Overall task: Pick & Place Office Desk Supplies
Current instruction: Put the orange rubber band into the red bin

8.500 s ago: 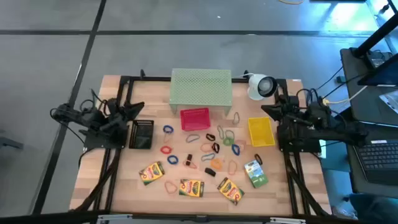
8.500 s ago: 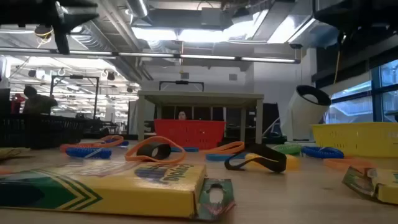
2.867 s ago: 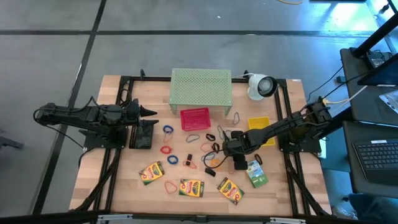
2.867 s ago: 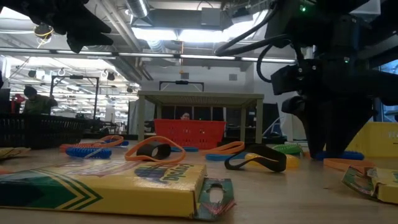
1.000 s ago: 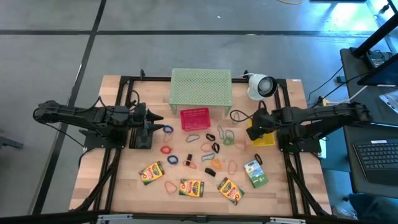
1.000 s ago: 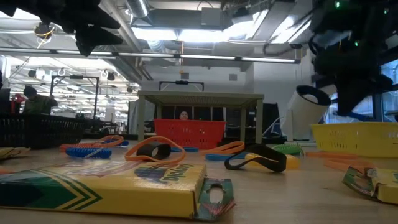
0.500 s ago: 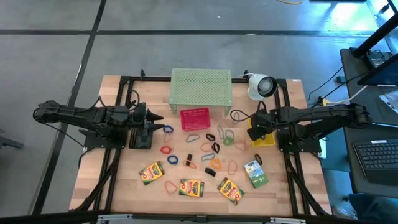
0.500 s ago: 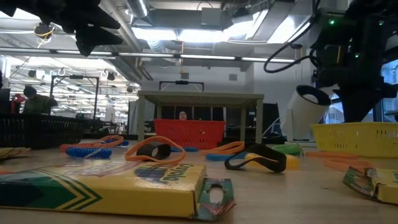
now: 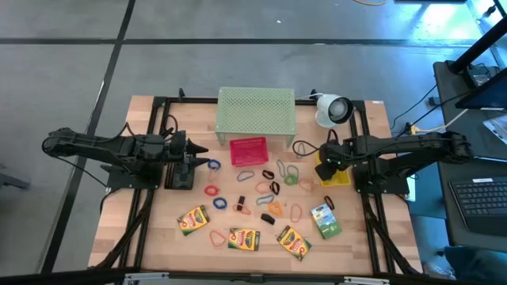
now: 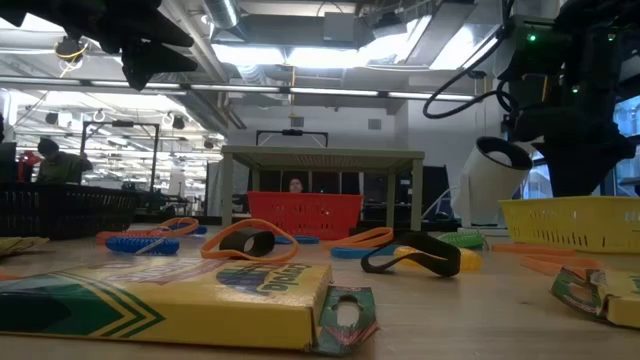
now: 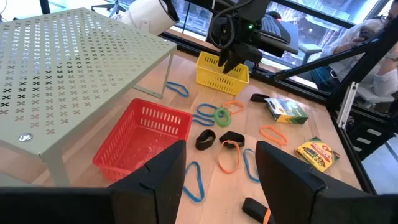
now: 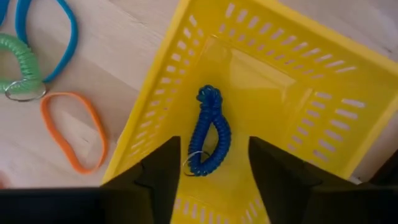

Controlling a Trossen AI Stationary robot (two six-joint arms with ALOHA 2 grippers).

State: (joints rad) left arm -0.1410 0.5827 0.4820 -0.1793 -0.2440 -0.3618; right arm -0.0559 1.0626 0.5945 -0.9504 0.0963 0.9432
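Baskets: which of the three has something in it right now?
The yellow basket, under the right gripper: a blue coiled band lies on its floor. The red basket shows bare mesh inside; the black basket's inside cannot be made out.

yellow basket [image 9: 336,176] mostly hidden under right arm, distant seated figure [image 10: 50,160] perhaps a person, blurred

Legible text: "Crayola" on a crayon box in the left wrist view. The crayon box [image 10: 170,300] nearest the low camera carries print along its yellow top face, too skewed and blurred to read. Other crayon boxes [image 9: 244,238] beside it: other print too small.
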